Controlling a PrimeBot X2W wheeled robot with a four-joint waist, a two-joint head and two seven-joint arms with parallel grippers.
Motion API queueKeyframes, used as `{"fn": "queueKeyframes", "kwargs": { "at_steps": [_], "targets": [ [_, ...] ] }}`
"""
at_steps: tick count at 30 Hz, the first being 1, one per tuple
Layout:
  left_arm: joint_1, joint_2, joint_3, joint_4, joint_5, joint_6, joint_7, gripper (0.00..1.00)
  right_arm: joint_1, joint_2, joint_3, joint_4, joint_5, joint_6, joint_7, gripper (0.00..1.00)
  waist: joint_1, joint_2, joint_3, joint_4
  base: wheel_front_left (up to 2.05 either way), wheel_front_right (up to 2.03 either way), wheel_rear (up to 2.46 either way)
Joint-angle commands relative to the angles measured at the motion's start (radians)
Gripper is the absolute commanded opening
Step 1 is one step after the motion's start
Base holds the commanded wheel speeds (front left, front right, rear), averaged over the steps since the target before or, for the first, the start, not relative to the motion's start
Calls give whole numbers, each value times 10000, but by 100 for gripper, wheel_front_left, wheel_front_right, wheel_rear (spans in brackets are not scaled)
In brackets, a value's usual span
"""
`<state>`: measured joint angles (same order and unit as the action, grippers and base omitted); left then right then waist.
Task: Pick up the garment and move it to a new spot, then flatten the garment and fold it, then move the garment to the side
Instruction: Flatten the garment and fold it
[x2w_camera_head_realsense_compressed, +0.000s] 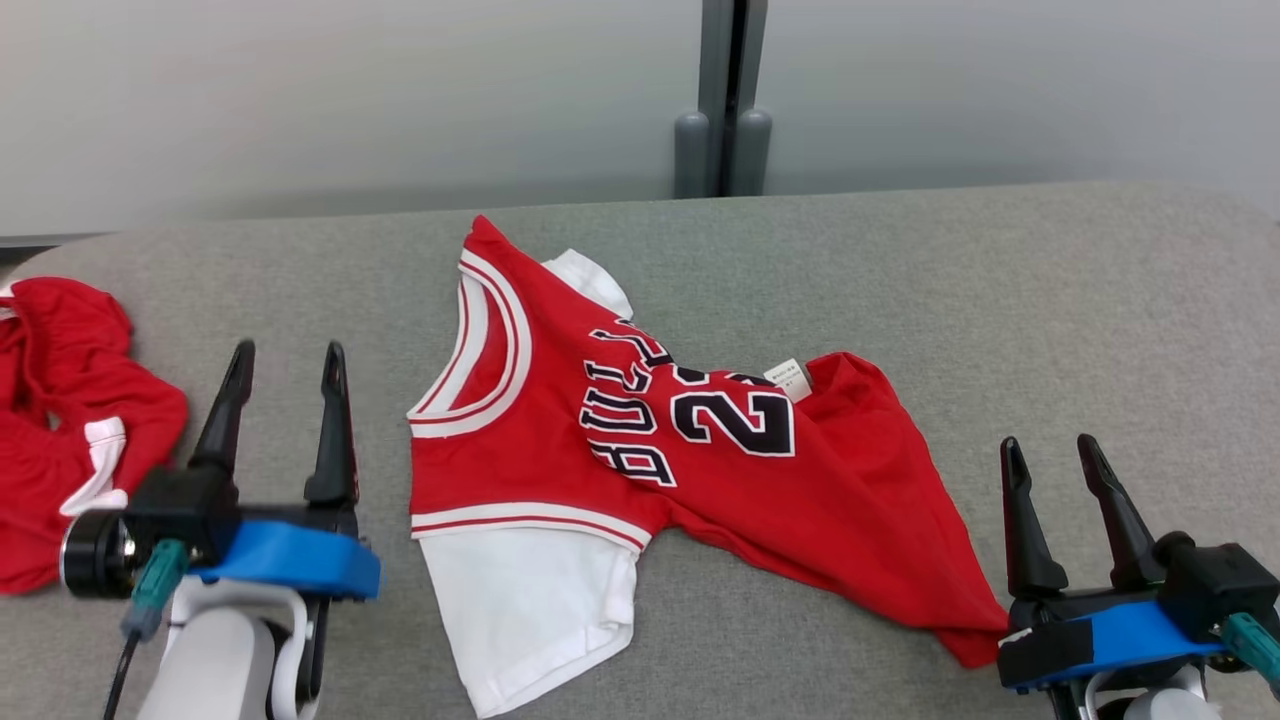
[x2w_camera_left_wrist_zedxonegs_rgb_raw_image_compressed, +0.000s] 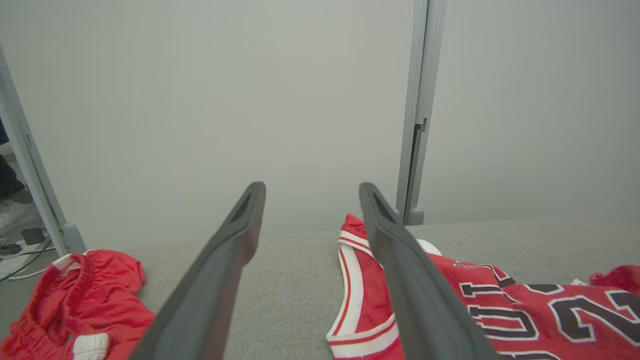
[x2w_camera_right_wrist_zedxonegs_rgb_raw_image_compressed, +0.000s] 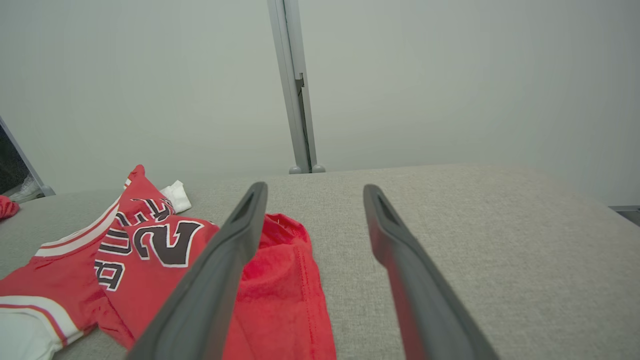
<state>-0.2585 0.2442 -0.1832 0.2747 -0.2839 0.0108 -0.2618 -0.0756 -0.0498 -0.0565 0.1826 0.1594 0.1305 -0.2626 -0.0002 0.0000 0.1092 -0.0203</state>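
Jaws both spread wide, holding nothing: L gripper (x2w_camera_head_realsense_compressed: 289, 346) beside jersey (x2w_camera_head_realsense_compressed: 540, 450) collar, R gripper (x2w_camera_head_realsense_compressed: 1048, 440) by hem.

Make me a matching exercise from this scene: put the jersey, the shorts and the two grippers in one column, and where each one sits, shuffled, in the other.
1. red Bulls jersey
2. red shorts
3. left gripper
4. right gripper

A. bunched up at the far left
B. open, at the right by the jersey's hem
C. laid out in the middle, number facing up
D. open, between the two garments

Pairs: 1-C, 2-A, 3-D, 4-B
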Motion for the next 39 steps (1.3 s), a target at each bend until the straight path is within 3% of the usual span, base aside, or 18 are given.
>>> {"fn": "queueKeyframes", "kwargs": {
  "at_steps": [1, 12, 28, 39],
  "targets": [
    [373, -60, 158, -177, 102, 61, -44, 100, 126, -13, -19, 37, -60, 5, -32, 100, 2, 0, -65, 58, 0, 0, 0],
    [2175, -632, 794, -1113, 689, 214, -45, 100, 391, -12, 19, 109, -70, 5, 46, 100, 2, 0, -420, 381, 0, 0, 0],
    [2744, -1085, 1221, -1331, 1042, 35, -45, 100, -16, -35, 195, 203, -434, 5, 467, 100, 2, 0, -401, 525, 0, 0, 0],
    [2187, -1338, 1196, -1157, 1224, -248, -46, 100, -2506, -1179, 999, 785, -741, 5, 1996, 100, 2, 0, 25, 912, 0, 0, 0]
  ]
}}
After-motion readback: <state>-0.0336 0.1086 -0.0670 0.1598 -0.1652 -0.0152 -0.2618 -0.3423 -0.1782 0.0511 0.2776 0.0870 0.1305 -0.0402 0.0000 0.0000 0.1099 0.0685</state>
